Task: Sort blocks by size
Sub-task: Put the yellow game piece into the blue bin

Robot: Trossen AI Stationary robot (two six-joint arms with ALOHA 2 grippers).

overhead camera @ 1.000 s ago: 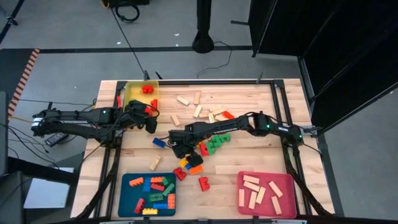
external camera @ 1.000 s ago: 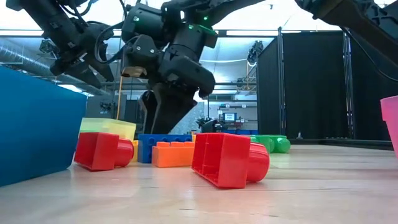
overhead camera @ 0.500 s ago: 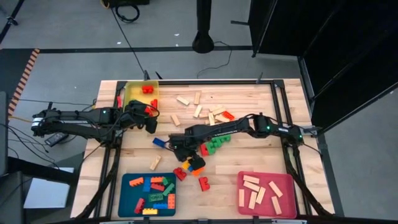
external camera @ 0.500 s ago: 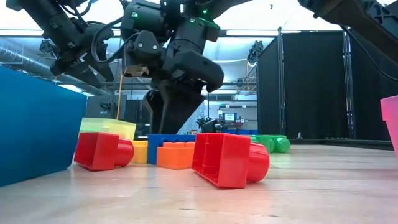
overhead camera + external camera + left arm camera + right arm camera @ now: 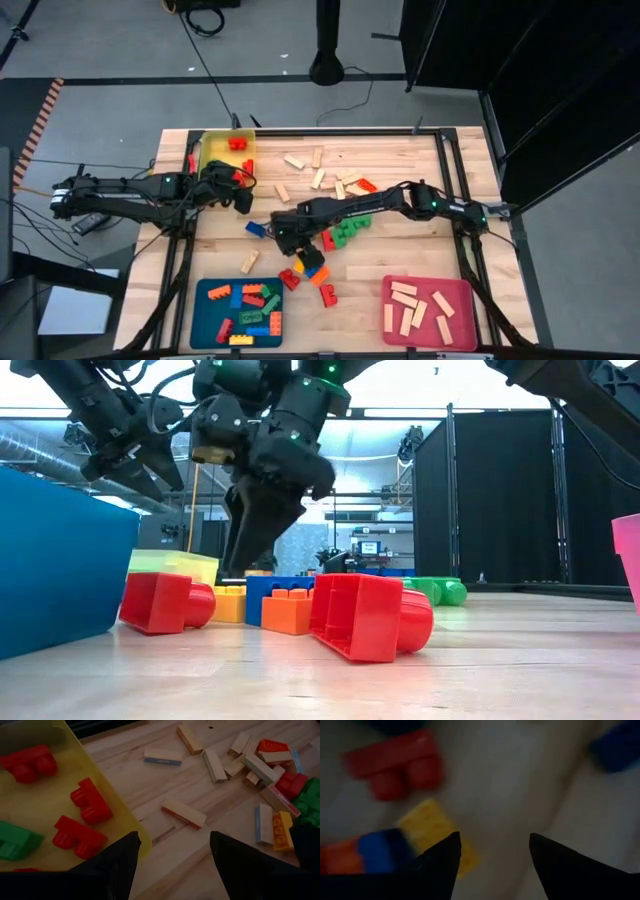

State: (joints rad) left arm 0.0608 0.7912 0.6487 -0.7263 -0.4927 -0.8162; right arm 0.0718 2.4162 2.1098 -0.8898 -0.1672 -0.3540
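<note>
Studded blocks lie flat on the table's middle: a yellow, blue and orange cluster point(image 5: 307, 264), red ones point(image 5: 289, 279) point(image 5: 328, 295), green ones point(image 5: 346, 232) and a blue one point(image 5: 256, 229). Pale wooden bars point(image 5: 320, 170) lie farther back, and one point(image 5: 249, 262) lies nearer. My right gripper point(image 5: 287, 241) hangs open just above the table beside the cluster, pointing steeply down. Its wrist view shows a yellow block point(image 5: 437, 827) and a red one point(image 5: 395, 762) below, with nothing between the fingers. My left gripper point(image 5: 243, 200) waits open at the yellow tray's point(image 5: 213, 160) near corner.
The yellow tray holds red and green blocks point(image 5: 80, 807). The blue tray point(image 5: 205, 315) at the near left holds several studded blocks. The pink tray point(image 5: 460, 330) at the near right holds wooden bars. In the low view a red block point(image 5: 365, 615) lies close in front.
The cluster under my right gripper has shifted on the table. The orange block has slid a little toward the near right, so a yellow block now shows beside it in the low view. My right gripper has drawn slightly up and off the cluster.
</note>
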